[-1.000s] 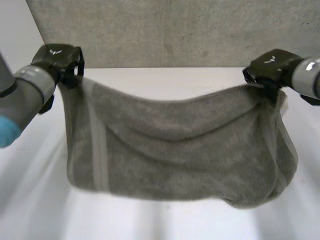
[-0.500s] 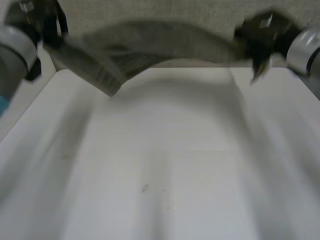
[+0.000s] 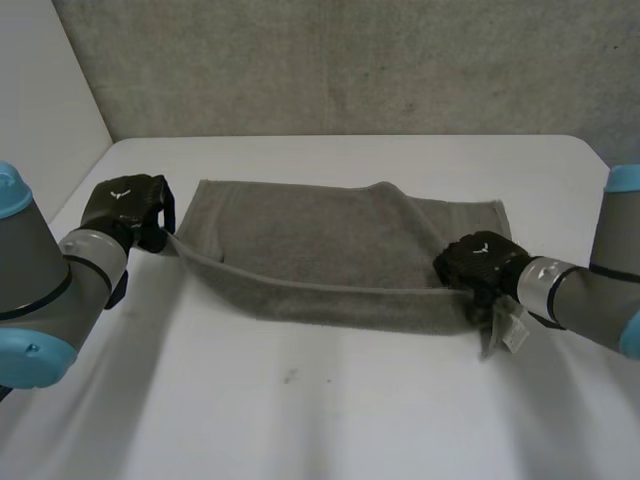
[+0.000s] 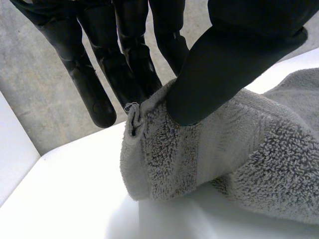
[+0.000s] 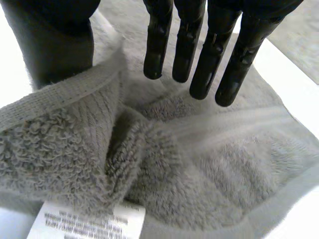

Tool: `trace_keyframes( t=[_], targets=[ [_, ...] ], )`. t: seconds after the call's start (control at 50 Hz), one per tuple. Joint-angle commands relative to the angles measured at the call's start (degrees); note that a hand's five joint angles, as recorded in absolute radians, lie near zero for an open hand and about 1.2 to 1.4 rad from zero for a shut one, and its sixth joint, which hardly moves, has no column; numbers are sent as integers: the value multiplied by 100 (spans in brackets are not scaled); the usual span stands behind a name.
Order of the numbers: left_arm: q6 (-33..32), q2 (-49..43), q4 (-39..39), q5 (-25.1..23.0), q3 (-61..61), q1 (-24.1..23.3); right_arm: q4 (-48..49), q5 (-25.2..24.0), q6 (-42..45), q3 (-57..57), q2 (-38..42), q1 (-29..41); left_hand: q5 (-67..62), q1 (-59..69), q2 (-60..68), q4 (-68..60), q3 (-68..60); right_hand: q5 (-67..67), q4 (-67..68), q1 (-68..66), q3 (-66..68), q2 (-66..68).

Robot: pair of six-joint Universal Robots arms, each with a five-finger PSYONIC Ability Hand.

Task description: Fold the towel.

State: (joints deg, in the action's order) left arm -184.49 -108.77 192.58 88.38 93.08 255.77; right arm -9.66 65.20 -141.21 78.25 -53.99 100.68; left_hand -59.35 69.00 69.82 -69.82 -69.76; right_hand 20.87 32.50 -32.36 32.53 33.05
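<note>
Surroundings: white table [image 3: 330,420], grey wall [image 3: 340,60] across the top of frame, white side panel [image 3: 40,90] upper left.

Towel [image 3: 330,240]: grey, lying on the table mid-frame, long side running left to right. Its near long edge stands up as a low lip between my two hands. The far edge is flat, with a small bump near its middle. A white care label [image 3: 508,330] sticks out at the near right corner and lies on the table just beside my right hand.

Left hand [image 3: 125,208]: left of frame, at the towel's near left corner. In the wrist view the left thumb [image 4: 224,69] presses the woven band of that corner against the left fingers [image 4: 124,64]. It's a pinch, with the cloth bunched at the fingertips.

Right hand [image 3: 480,262]: right of frame, on the near right corner. The right fingers [image 5: 199,50] are straight and side by side, tips over the pile. The right thumb [image 5: 55,40] is set apart behind the raised hem. The hand is loose, not clamped. The cloth is rumpled under the palm.
</note>
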Motion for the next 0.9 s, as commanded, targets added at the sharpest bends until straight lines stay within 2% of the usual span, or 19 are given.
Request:
trace_keyframes(
  t=[0.02, 0.22, 0.36, 0.4, 0.42, 0.44, 0.56, 0.68, 0.72, 0.74, 0.78, 0.9],
  targets=[
    [0, 66, -19, 4, -9, 0, 701, 511, -249, 883, -541, -268, -1065, 1100, 1018, -1018, -1024, -161, -324, 310, -327, -379],
    [0, 66, -19, 4, 26, 8, 1151, 529, -258, 1632, -1088, -637, -1065, 1100, 1018, -1018, -1024, 158, -5, -10, -7, -60],
    [0, 75, -19, 4, 88, 17, 1090, 520, -249, 1790, -1149, -751, -1065, 1100, 1018, -1018, -1024, 1352, 1190, -1204, 1187, 1135],
    [0, 92, -28, -5, 114, 26, 1072, 520, -249, 1860, -1245, -751, -1065, 1100, 1018, -1018, -1024, 3677, 3514, -3529, 3512, 3459],
    [0, 93, -28, -5, 114, 26, 1072, 520, -249, 1860, -1246, -751, -1065, 1100, 1018, -1018, -1024, 3690, 3528, -3542, 3525, 3473],
    [0, 119, -36, -5, 123, 26, 1063, 512, -232, 1904, -1298, -751, -1065, 1100, 1018, -1018, -1024, 4900, 4738, -4752, 4735, 4683],
    [-17, 365, -89, -5, 281, 8, 773, 292, -135, 1974, -1571, -743, -1065, 1100, 1018, -1018, -1024, 4913, 4750, -4764, 4747, 4695],
    [-255, 998, -116, -5, 562, 8, 799, 222, 428, 2010, -2467, -787, -1065, 1100, 1018, -1018, -1024, 4913, 4750, -4764, 4747, 4695],
    [-604, 1444, -124, -5, 798, 26, 817, 204, 830, 2106, -3010, -883, -1065, 1100, 1018, -1018, -1024, 4913, 4750, -4764, 4747, 4695],
    [-606, 1446, -124, -5, 800, 26, 817, 204, 832, 2106, -3012, -883, -1065, 1100, 1018, -1018, -1024, 4913, 4750, -4764, 4747, 4695],
    [-1008, 1918, -168, -5, 1123, 78, 774, 143, 1348, 2264, -3406, -971, -1065, 1100, 1018, -1018, -1024, 4913, 4750, -4764, 4747, 4695],
    [-1555, 2606, -353, -5, 1687, 140, 457, 2, 2256, 2554, -3786, -1103, -1065, 1100, 1018, -1018, -1024, 4913, 4750, -4764, 4747, 4695]
  ],
)
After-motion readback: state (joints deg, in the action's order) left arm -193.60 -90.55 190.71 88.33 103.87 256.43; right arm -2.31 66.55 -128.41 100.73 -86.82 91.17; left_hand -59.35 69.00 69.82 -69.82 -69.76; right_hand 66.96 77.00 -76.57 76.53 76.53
